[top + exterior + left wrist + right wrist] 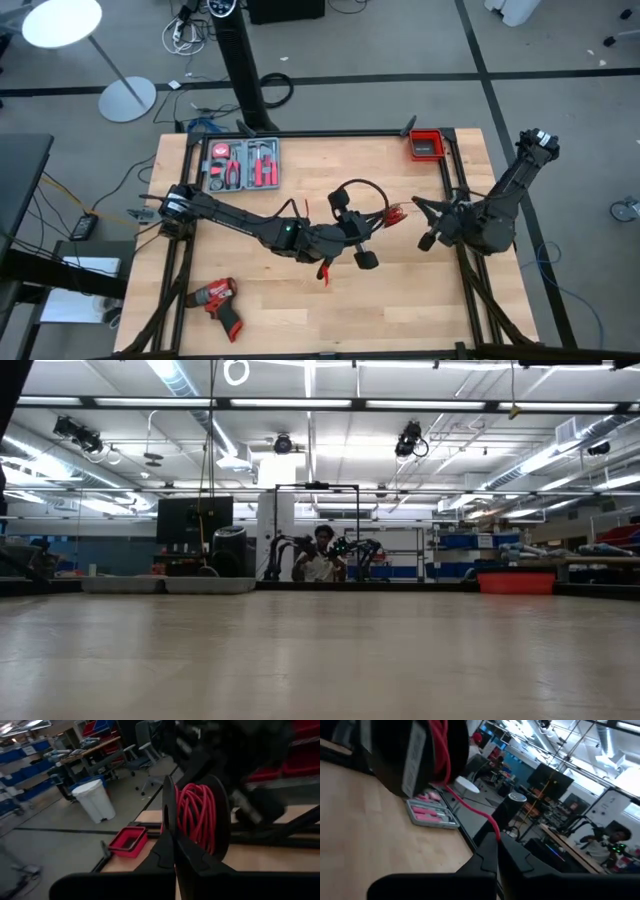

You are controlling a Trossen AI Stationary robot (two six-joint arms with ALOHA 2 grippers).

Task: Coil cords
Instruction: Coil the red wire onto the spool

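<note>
A spool (197,815) of red wire wound between two black discs is held above the table's middle, where it also shows as the red wire (395,213). My left gripper (172,842) reaches in from the table's left and is shut on the spool. My right gripper (494,837) comes from the table's right, shut on a strand of red wire (470,807) that runs from the spool (415,755) to its fingertips. A black cable (358,188) arches in a loop just beyond my left gripper (378,220); what carries it is hidden. My left gripper pinches the rim of one black disc (168,827) of the spool between its two fingers, coming roughly level from the table's left. The spool stands beyond the fingertips, lifted clear of the table. My right gripper pinches the red wire's free strand (490,824) at its fingertips, coming level from the table's right. The strand runs from the spool to the fingers.
An open case of red-handled tools (240,165) lies at the table's far left, a red bin (427,145) sits at the far right, and a red drill (215,300) lies near the front left. In the low view a person (320,563) stands far off in the room.
</note>
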